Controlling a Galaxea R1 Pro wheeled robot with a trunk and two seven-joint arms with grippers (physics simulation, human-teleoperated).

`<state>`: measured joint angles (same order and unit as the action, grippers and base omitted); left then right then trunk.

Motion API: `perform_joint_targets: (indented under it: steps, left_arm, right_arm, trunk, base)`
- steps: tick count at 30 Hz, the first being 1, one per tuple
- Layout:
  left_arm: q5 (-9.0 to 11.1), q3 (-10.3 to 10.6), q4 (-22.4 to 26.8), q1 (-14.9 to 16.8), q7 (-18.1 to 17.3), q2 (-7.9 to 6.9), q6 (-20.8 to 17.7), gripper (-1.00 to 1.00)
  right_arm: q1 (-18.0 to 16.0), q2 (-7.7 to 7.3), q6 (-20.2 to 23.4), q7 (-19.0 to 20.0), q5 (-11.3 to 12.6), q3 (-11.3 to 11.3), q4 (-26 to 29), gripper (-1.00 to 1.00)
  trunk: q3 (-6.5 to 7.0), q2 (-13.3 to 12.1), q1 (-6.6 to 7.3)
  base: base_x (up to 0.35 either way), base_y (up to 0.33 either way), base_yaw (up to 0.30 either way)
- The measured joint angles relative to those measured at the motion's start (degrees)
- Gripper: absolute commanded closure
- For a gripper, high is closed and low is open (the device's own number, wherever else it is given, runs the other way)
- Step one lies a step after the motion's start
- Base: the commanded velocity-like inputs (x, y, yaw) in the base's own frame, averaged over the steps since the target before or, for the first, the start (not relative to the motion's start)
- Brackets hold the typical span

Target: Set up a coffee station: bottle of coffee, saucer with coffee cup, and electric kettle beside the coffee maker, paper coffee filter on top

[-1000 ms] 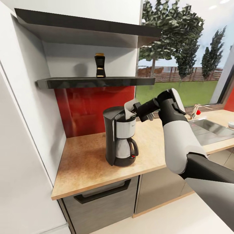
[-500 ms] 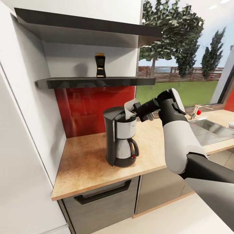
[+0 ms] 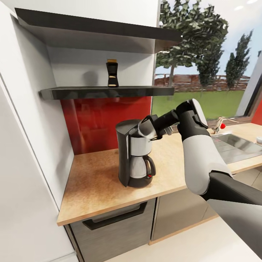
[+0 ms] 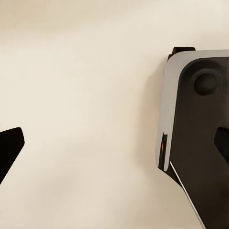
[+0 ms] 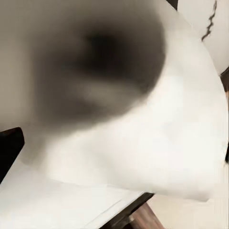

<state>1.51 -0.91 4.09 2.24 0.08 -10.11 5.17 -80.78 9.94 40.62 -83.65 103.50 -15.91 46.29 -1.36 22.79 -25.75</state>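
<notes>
**Hidden, cropped and blurred**

The right gripper [image 3: 150, 128] fingertips are masked by the paper coffee filter [image 3: 145, 128], so their grip is unreadable. In the right wrist view the filter [image 5: 143, 124] blurs. The sink [image 3: 238, 143] is cropped at 3 o'clock.

Right arm stretched forward, wrist bent, right pincer [image 3: 148, 128] fingers spread; left pincer fingers apart.

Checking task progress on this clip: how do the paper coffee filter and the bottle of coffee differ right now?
The paper coffee filter is pale and tipped over at the coffee maker's top, against the right gripper; the bottle of coffee is dark with a golden lid and stands upright, untouched. The filter is at the countertop machine; the bottle is on the kitchen shelf above.
</notes>
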Motion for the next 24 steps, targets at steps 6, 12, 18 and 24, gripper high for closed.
perform_joint_targets:
  steps: [6, 12, 18, 24]
  left_arm:
    - [0.0, 0.0, 0.0, 0.0, 0.0, -0.08, 0.0, -1.00]
    - [0.0, 0.0, 0.0, 0.0, 0.0, -0.09, 0.0, -1.00]
    - [0.0, 0.0, 0.0, 0.0, 0.0, -0.09, 0.0, -1.00]
    - [0.0, 0.0, 0.0, 0.0, 0.0, -0.14, 0.0, -1.00]
  right_arm:
    - [0.0, 0.00, 0.0, 0.0, 0.0, 0.0, 0.0, -1.00]
    - [0.0, 0.00, 0.0, 0.0, 0.0, 0.0, 0.0, -1.00]
    - [0.0, 0.00, 0.0, 0.0, 0.0, 0.0, 0.1, -1.00]
    - [0.0, 0.00, 0.0, 0.0, 0.0, 0.0, 0.1, -1.00]
  trunk:
    - [0.00, 0.0, 0.00]
    - [0.00, 0.0, 0.00]
    - [0.00, 0.0, 0.00]
    - [0.00, 0.0, 0.00]
  base:
    - [0.000, 0.000, 0.000]
    - [0.000, 0.000, 0.000]
    - [0.000, 0.000, 0.000]
    - [0.000, 0.000, 0.000]
